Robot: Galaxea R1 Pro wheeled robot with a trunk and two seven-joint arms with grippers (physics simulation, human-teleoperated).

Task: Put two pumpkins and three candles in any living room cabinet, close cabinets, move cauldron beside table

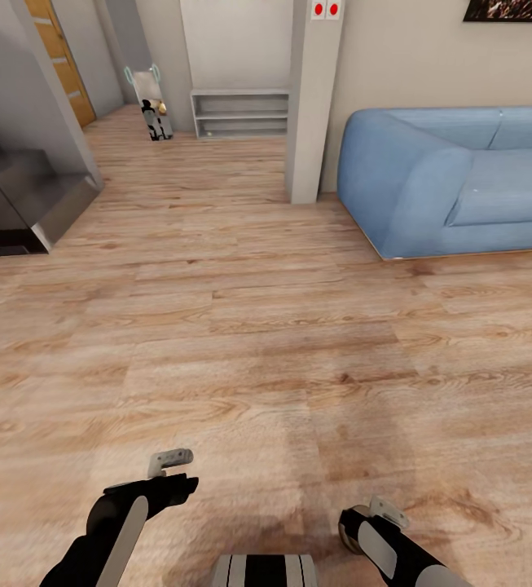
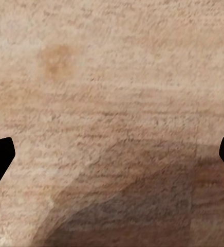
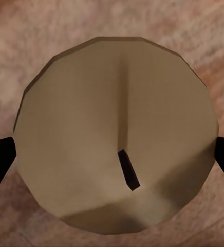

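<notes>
Two arms hang low over the floor [image 1: 266,342], left tool [image 2: 112,154] spread, right tool [image 3: 112,159] pinching a candle [image 3: 117,134].

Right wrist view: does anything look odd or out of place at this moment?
Nothing looks damaged or spilled. The right gripper is closed around a beige candle, seen end-on with its dark wick leaning to one side, over the plank floor. The left gripper is open and empty above the same floor.
</notes>
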